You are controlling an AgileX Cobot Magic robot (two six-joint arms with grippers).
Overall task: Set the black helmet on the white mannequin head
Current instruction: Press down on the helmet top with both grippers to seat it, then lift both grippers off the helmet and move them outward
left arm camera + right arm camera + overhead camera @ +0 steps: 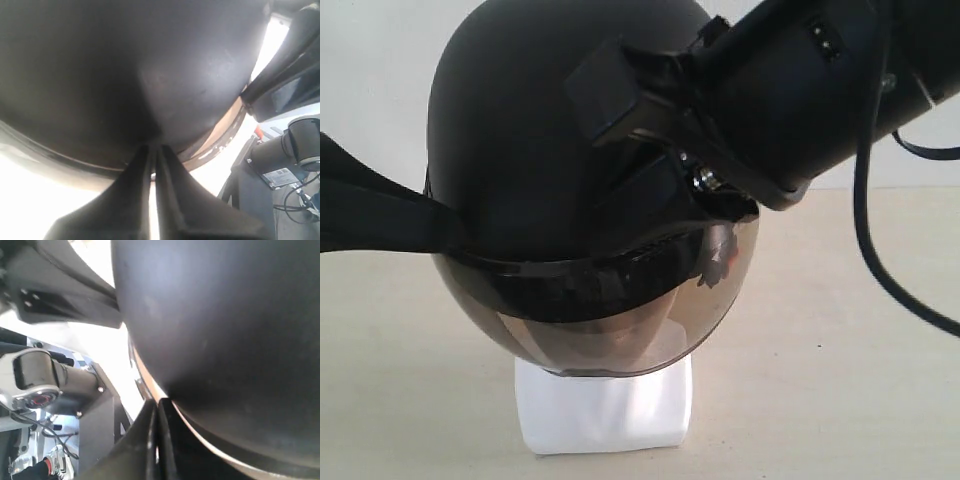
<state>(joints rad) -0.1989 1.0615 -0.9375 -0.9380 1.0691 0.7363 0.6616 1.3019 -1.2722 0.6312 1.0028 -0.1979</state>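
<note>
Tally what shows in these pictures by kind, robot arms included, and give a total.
Helmets: 1, the black helmet
Mannequin heads: 1, the white mannequin head, only its base showing under the helmet
Robot arms: 2, the left arm and the right arm
Total: 4

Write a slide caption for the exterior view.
Matte black helmet covers the white mannequin head, only its base showing; left gripper and right gripper press against the helmet's sides.

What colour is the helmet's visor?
The visor is smoky brown, clearest in the exterior view.
</note>
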